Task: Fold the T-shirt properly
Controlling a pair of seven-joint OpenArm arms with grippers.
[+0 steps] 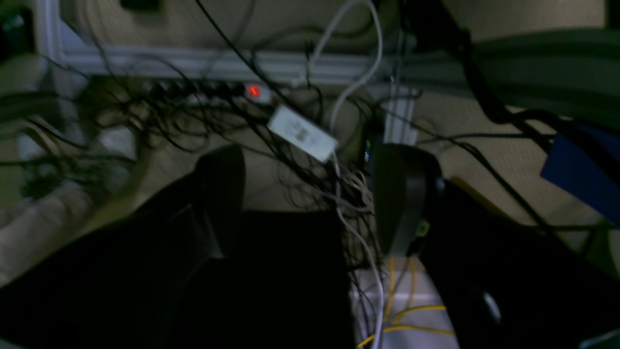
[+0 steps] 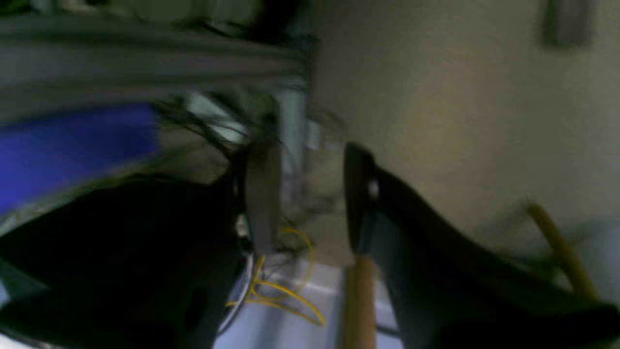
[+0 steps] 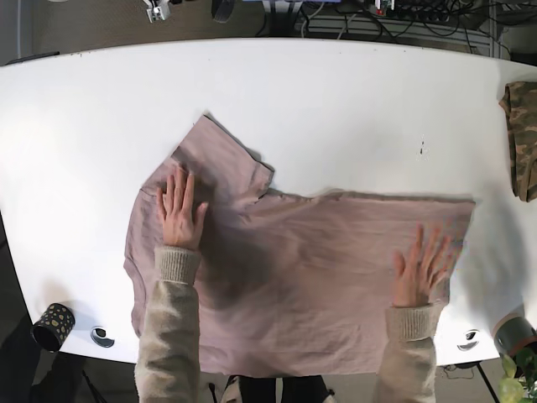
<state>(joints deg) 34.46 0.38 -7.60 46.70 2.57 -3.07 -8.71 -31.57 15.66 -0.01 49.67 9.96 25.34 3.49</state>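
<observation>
A dusty-pink T-shirt (image 3: pixel 294 277) lies flat on the white table (image 3: pixel 336 109) in the base view, one sleeve pointing to the back left. Two human hands press on it, one (image 3: pixel 180 210) near the sleeve and the other (image 3: pixel 424 269) at the right end. Only a bit of the robot's arms shows in the base view. The left gripper (image 1: pixel 310 194) hangs open over floor cables, nothing between its dark fingers (image 1: pixel 402 194). In the blurred right wrist view, the right gripper (image 2: pixel 310 194) is partly shut and empty. The T-shirt appears in neither wrist view.
A camouflage cloth (image 3: pixel 524 138) lies at the table's right edge. A dotted black cup (image 3: pixel 53 326) stands at the front left corner and a grey roll (image 3: pixel 513 334) at the front right. A power strip (image 1: pixel 208 92), a white adapter (image 1: pixel 302 133) and tangled cables lie below.
</observation>
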